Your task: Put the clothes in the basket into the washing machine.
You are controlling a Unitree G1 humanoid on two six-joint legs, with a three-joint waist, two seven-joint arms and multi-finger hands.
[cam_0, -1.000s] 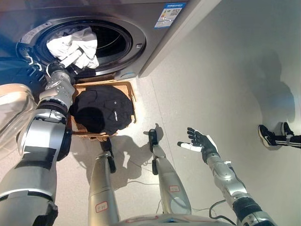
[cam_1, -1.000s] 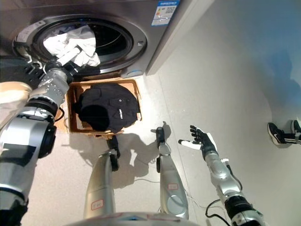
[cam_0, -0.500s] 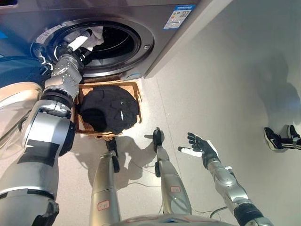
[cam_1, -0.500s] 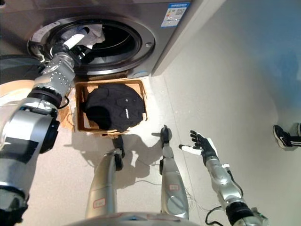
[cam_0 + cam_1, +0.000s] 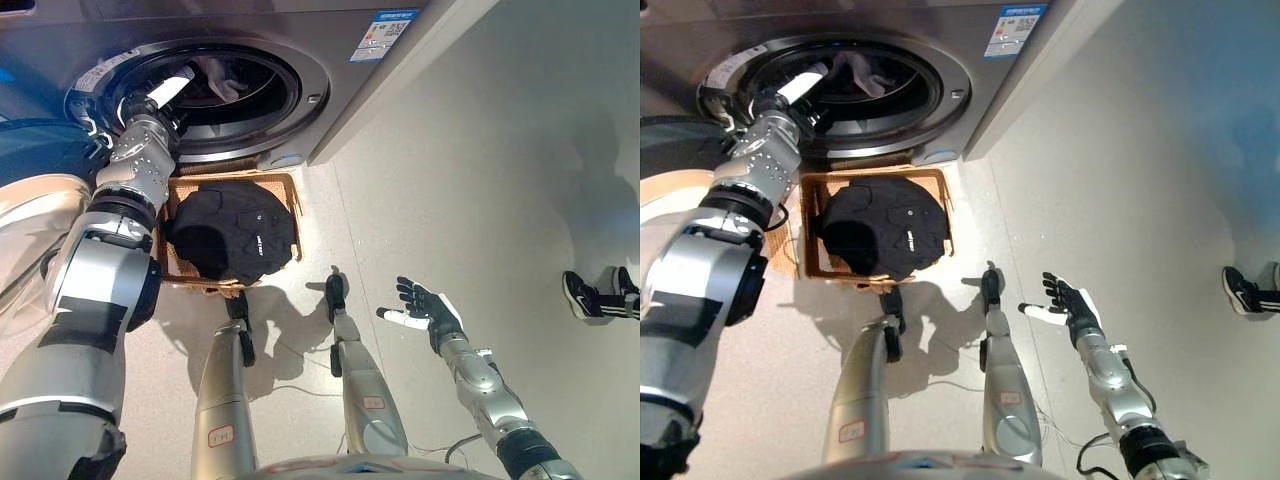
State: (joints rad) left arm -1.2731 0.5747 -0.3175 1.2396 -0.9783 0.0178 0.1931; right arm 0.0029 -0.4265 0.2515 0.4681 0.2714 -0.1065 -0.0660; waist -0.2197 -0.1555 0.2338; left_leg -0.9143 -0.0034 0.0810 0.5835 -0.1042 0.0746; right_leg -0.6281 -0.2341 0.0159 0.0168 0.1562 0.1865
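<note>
We see our left hand (image 5: 160, 95) reaching over the rim of the washing machine (image 5: 310, 60), at the left edge of its round opening. Its white-tipped fingers (image 5: 172, 84) are straight and point into the drum; they hold nothing. Just beyond these fingertips, deeper in the drum, lies a light cloth (image 5: 222, 80) (it looks greyish in the dark, and we cannot tell which garment it is). It is apart from the hand.

Below the left hand, on the floor (image 5: 480, 180) and just in front of the machine, stands the basket (image 5: 288, 190). A black garment (image 5: 232, 228) lies in it and fills most of it, with one edge hanging a little over the rim on the side nearer to our right hand.

Our right hand (image 5: 425, 308) hovers over the floor, well apart from the basket and the machine. It is open, the fingers spread, and it is empty.

Far to the right of this hand, at the border of the view, we see the shoes (image 5: 598, 294) of a person.
</note>
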